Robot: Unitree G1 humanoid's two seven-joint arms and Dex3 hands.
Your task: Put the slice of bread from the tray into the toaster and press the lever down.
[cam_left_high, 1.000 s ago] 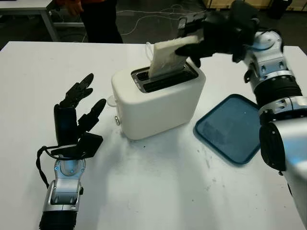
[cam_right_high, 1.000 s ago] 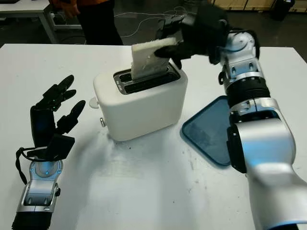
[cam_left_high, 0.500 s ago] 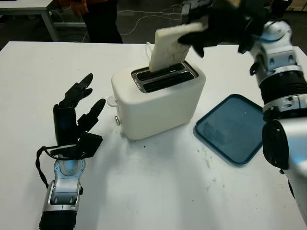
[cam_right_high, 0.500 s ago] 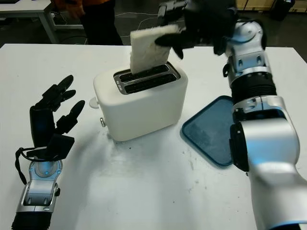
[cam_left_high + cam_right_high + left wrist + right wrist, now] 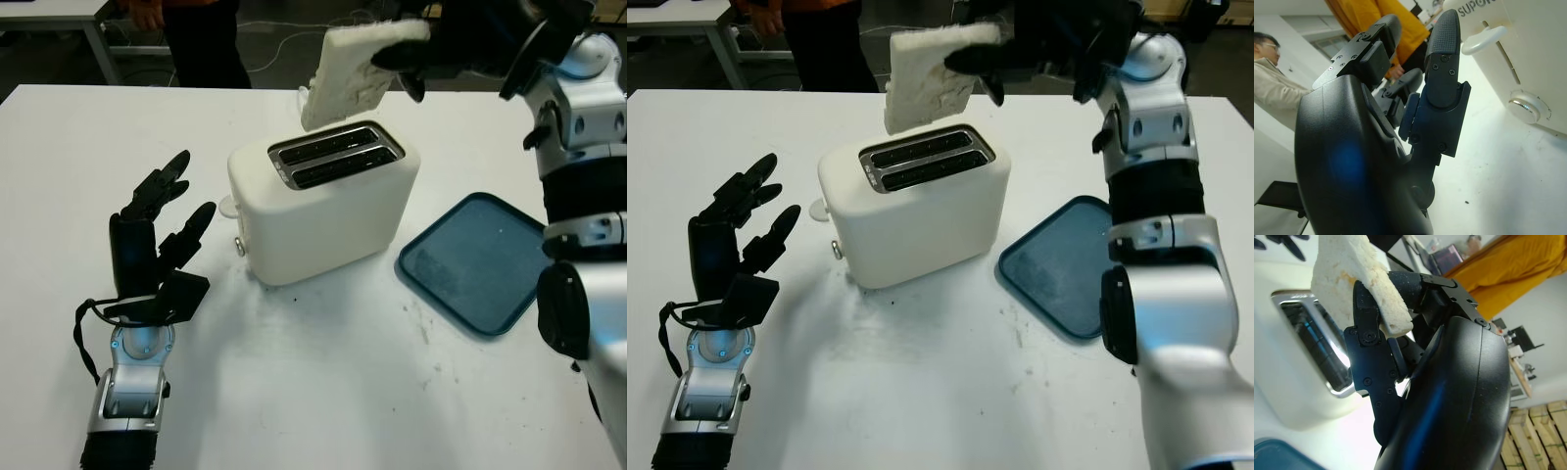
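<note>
My right hand (image 5: 416,54) is shut on the top edge of a white slice of bread (image 5: 345,78), which hangs tilted in the air just above the toaster's far slot. The white toaster (image 5: 323,211) stands mid-table with two slots (image 5: 336,157) showing dark and bare. Its lever knob (image 5: 1483,39) and a round dial (image 5: 1524,108) face my left hand. In the right wrist view the bread (image 5: 1349,271) sits pinched between my black fingers (image 5: 1369,347). My left hand (image 5: 157,230) is open, upright above the table left of the toaster. The blue tray (image 5: 480,259) lies bare to the toaster's right.
A person in dark trousers (image 5: 201,39) stands beyond the table's far edge, and another person (image 5: 1273,83) shows in the left wrist view. Cables (image 5: 284,39) lie on the floor behind. The white tabletop (image 5: 323,382) in front of the toaster is open room.
My right hand has lifted the bread up and out of the far slot, from partly inserted to hanging fully above the toaster. The left hand has not moved.
</note>
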